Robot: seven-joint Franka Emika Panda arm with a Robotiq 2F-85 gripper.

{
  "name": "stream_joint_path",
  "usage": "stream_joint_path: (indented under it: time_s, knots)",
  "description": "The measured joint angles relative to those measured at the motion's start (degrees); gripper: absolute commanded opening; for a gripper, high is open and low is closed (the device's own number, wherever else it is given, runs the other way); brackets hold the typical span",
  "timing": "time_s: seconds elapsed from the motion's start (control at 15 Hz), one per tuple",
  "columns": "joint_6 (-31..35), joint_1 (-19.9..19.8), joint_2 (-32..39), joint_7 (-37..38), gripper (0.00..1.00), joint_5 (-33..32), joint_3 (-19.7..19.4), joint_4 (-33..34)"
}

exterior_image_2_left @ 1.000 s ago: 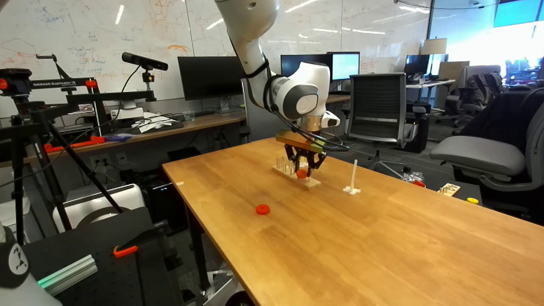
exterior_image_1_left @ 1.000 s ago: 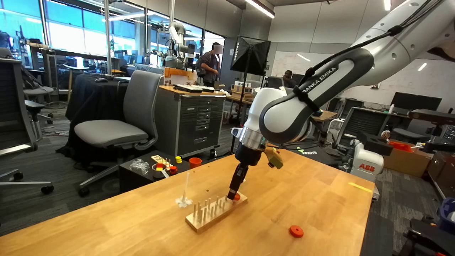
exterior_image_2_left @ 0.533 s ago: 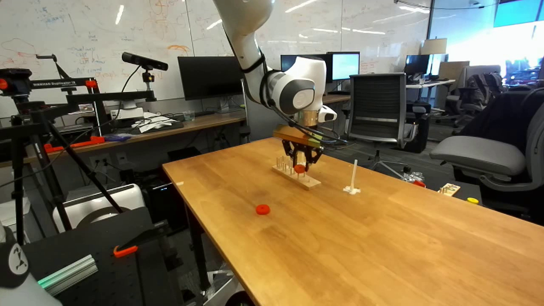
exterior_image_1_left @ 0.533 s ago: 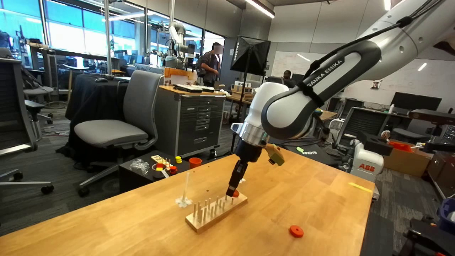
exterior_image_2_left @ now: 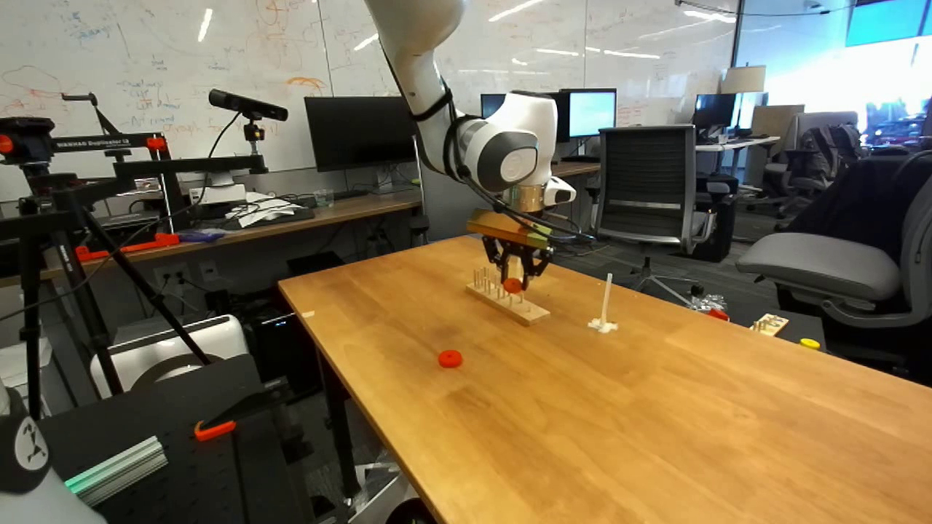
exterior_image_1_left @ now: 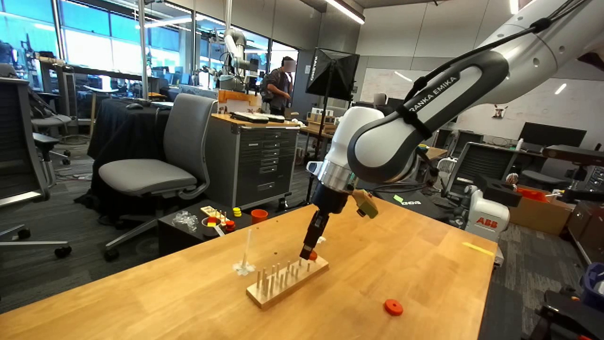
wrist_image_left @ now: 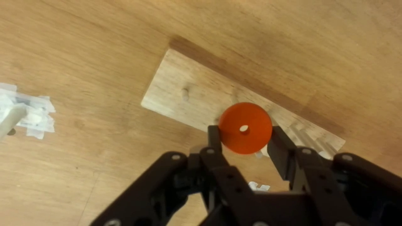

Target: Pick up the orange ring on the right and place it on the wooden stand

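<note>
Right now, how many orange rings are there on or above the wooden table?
2. One ring is gripped in the gripper over the stand; the other ring lies flat on the table, apart from the stand.

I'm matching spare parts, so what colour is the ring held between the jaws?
Orange-red; the ring shows best in the wrist view.

In an exterior view the camera looks slantwise down over the tabletop (exterior_image_1_left: 424,255) toward a drawer cabinet (exterior_image_1_left: 258,163), the tall-pegged end of the wooden stand (exterior_image_1_left: 291,284) nearer; in an exterior view facing a whiteboard (exterior_image_2_left: 342,69), the opposite end is nearer. Both cameras sit well back. The wrist view looks down from close above, past the hand (wrist_image_left: 245,131); all three share the wooden stand.
</note>
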Motion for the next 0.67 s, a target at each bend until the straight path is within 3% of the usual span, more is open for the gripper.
stream_joint_path:
  time_s: [0.67]
  knots:
    - [-0.1,0.3,0.7,0.1,0.18,0.0,-0.1,0.1]
